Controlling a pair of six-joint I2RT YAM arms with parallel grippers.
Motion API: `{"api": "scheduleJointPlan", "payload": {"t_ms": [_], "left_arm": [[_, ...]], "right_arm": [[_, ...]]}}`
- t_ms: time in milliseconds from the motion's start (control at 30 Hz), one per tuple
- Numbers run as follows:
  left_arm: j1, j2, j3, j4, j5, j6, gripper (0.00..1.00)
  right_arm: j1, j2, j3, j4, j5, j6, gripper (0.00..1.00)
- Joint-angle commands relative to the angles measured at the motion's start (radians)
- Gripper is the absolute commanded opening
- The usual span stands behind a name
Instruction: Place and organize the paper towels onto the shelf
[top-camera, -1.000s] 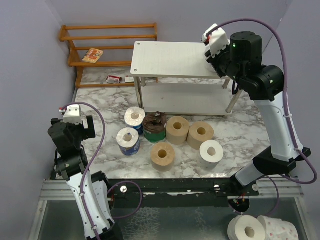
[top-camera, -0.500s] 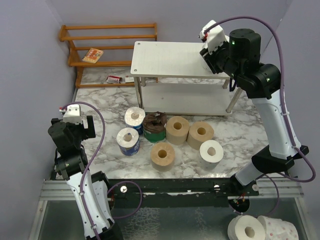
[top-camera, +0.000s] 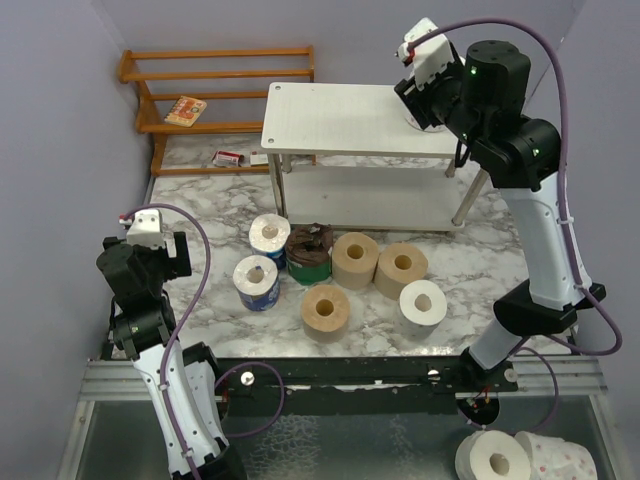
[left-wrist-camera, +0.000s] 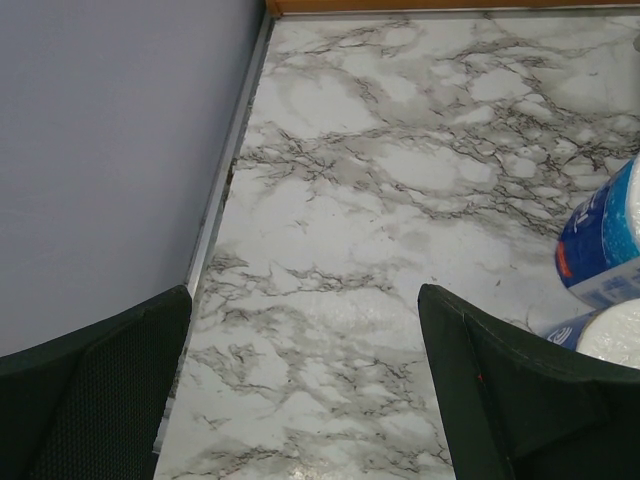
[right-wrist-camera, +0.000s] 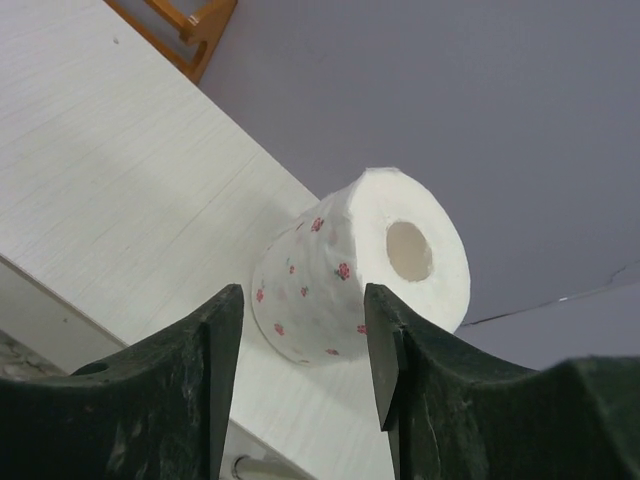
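The left gripper (left-wrist-camera: 305, 295) has its two dark fingers (left-wrist-camera: 110, 380) spread wide, and only bare marble table (left-wrist-camera: 380, 170) shows between them. Left of the fingers stands a lilac wall (left-wrist-camera: 110, 140). Right of the gripper is a blue-wrapped roll (left-wrist-camera: 600, 240), cut by the edge. A second roll (left-wrist-camera: 612, 335) is just beside it, close over the right finger.

The overhead camera hangs high at the near side, looking down on the whole bench (top-camera: 200, 190) and shelf (top-camera: 330, 115). The left wrist camera sits low, facing the bench beside the wall (left-wrist-camera: 100, 150) past its own claw (left-wrist-camera: 303, 295). It shares the blue rolls (left-wrist-camera: 600, 240) with the overhead view. The right wrist camera looks closely across the shelf top at a dotted roll (right-wrist-camera: 350, 270).
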Motion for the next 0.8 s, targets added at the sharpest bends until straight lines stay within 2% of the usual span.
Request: {"api": "scheduleJointPlan", "payload": {"t_ms": [0,67,100,167,267,367,433,567,767], "left_arm": [[0.006,-0.007,-0.009,0.026,-0.007,0.004,0.99],[0.005,-0.009,-0.009,0.025,-0.007,0.002,0.99],[0.006,-0.010,-0.009,0.025,-0.008,0.003,0.99],[0.005,-0.011,-0.009,0.026,-0.010,0.003,0.99],[0.006,-0.004,-0.009,0.027,-0.009,0.003,0.99],[0.006,0.007,-0.006,0.026,-0.013,0.001,0.99],[0.006,0.013,-0.006,0.026,-0.017,-0.001,0.99],[0.006,0.030,-0.003,0.027,-0.031,-0.005,0.99],[0.007,0.009,-0.007,0.030,-0.046,-0.013,0.99]], "right_arm": [[-0.003,-0.019,0.073,-0.066,-0.080,-0.032,0.53],[-0.003,-0.075,-0.008,-0.263,-0.232,-0.056,0.52],[-0.002,-0.125,-0.112,-0.321,-0.315,-0.071,0.50],[-0.002,-0.271,-0.420,-0.415,-0.418,-0.123,0.49],[-0.002,-0.536,-0.868,-0.430,-0.460,-0.207,0.51],[-0.002,-0.653,-1.120,-0.431,-0.411,-0.241,0.52],[-0.002,-0.663,-1.231,-0.431,-0.408,-0.232,0.52],[-0.002,-0.622,-1.350,-0.430,-0.523,-0.240,0.51],[0.006,-0.535,-1.342,-0.428,-0.702,-0.253,0.51]]}}
